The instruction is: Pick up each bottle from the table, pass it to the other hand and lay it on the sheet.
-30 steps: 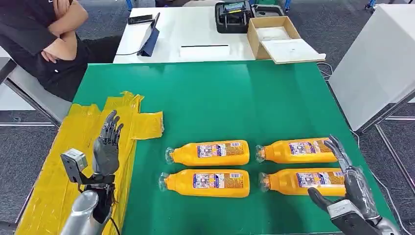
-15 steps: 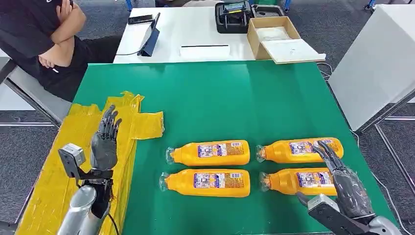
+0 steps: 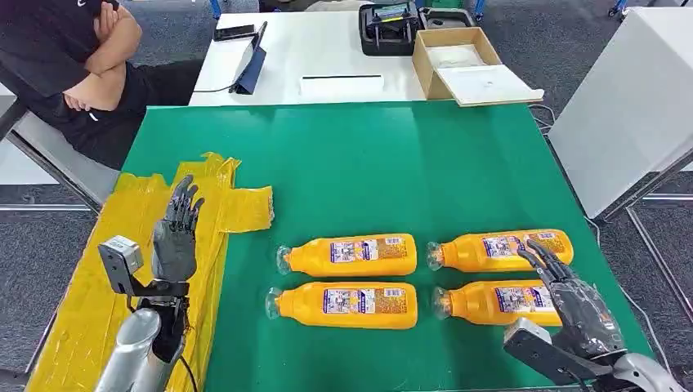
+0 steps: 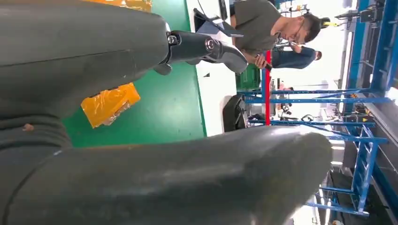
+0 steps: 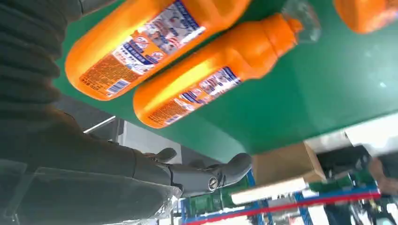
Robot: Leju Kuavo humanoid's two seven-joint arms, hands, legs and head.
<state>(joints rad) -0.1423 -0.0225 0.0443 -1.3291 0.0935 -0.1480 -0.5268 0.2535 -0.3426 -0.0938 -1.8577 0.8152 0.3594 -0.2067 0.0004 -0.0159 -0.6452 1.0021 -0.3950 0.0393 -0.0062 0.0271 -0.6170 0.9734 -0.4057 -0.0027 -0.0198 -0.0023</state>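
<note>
Orange plastic bottles (image 3: 347, 304) lie in two rows on our green desk (image 3: 368, 163). Our right hand (image 3: 572, 298) hovers over the nearest right one, fingers released. Our left hand (image 3: 176, 237) stands empty, fingers spread, above the yellow sheet (image 3: 98, 269).

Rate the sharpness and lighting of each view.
Head view: evenly lit and sharp, labels on the orange bottles visible though too small to read. Left wrist view: the left hand is a soft, close blur, the background window blown out. Right wrist view: bottles slightly soft, right hand dark.
</note>
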